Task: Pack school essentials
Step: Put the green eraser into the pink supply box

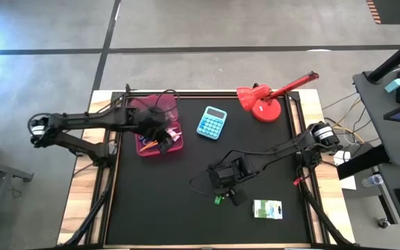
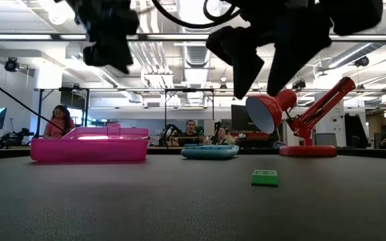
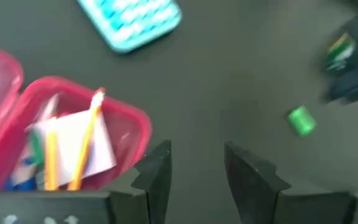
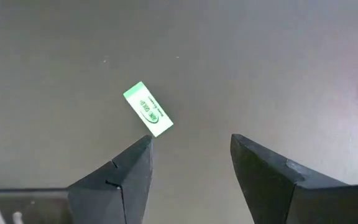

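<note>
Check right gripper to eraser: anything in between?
Nothing visible. The right gripper hangs open above the mat, and the eraser lies flat just ahead of its fingertips with only bare mat between them. The packet sits off to the side, and the calculator is farther away.

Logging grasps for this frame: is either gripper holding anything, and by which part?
Nothing is held. The right gripper is open above the green eraser; the left gripper is open by the pink box.

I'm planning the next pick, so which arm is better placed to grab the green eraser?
The right. The right gripper hovers open just above the green eraser, while the left gripper is over at the pink box.
</note>
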Tool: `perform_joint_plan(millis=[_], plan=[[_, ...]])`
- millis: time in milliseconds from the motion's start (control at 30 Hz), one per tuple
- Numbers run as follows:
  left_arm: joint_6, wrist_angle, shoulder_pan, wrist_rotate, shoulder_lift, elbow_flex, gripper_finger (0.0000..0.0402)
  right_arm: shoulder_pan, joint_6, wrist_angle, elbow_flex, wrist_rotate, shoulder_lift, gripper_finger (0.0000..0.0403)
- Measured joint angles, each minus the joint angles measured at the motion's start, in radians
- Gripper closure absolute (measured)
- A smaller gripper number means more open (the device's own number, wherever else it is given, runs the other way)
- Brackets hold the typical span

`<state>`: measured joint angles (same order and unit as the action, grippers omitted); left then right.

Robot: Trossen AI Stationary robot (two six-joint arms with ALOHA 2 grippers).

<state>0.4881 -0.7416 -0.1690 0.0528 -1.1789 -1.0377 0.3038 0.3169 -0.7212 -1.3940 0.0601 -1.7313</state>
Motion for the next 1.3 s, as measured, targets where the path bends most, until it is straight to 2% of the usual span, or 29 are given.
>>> perform_joint_plan(millis=[200,467,867,1300], plan=[[0.082,0.137,0.067,-0.001,0.063,0.000,0.0272,0.000,0.099,0.081,0.067,0.046,0.000,0.0200],[0.135,0.267,0.116,-0.002,0.066,0.001,0.0271,0.002,0.155,0.244,0.147,0.054,0.000,0.0200],[0.160,0.333,0.136,-0.006,0.061,0.003,0.0271,0.022,0.167,0.366,0.216,0.106,-0.033,0.0200],[0.161,0.343,0.136,-0.005,0.061,0.004,0.0271,0.023,0.181,0.371,0.187,0.100,-0.138,0.0207]])
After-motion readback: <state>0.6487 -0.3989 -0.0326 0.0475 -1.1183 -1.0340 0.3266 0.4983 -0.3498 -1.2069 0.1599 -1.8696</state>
